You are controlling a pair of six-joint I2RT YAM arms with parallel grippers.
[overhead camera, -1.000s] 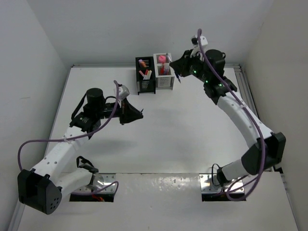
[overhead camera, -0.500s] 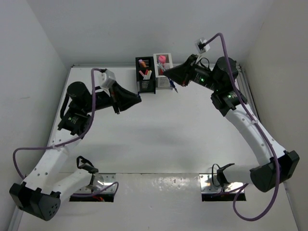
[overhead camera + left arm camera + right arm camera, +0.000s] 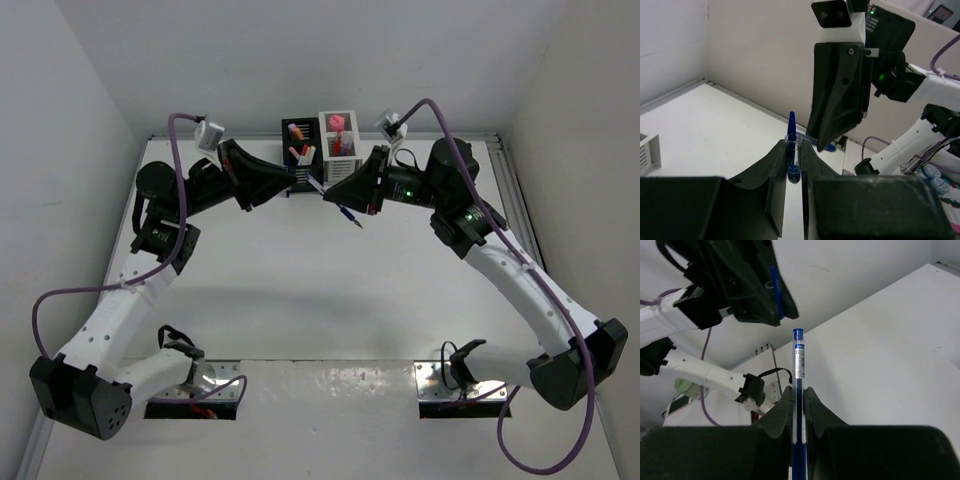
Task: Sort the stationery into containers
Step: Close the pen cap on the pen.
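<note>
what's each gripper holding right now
Left gripper: fingers shut on a small blue-and-clear plastic pen cap.
Right gripper: fingers shut on a thin blue clear-barrelled pen.

A blue pen [image 3: 798, 365], apparently a blue cap [image 3: 792, 122], black holder [image 3: 303, 180], white holder [image 3: 338, 168].

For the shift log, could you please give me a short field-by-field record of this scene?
left tool: shut on a blue cap-like piece
right tool: shut on a blue pen
tools: tips facing each other, close, in front of the holders; contact cannot be told
black holder: several items inside, pink and orange among them
white holder: a pink-topped item and others inside
</note>
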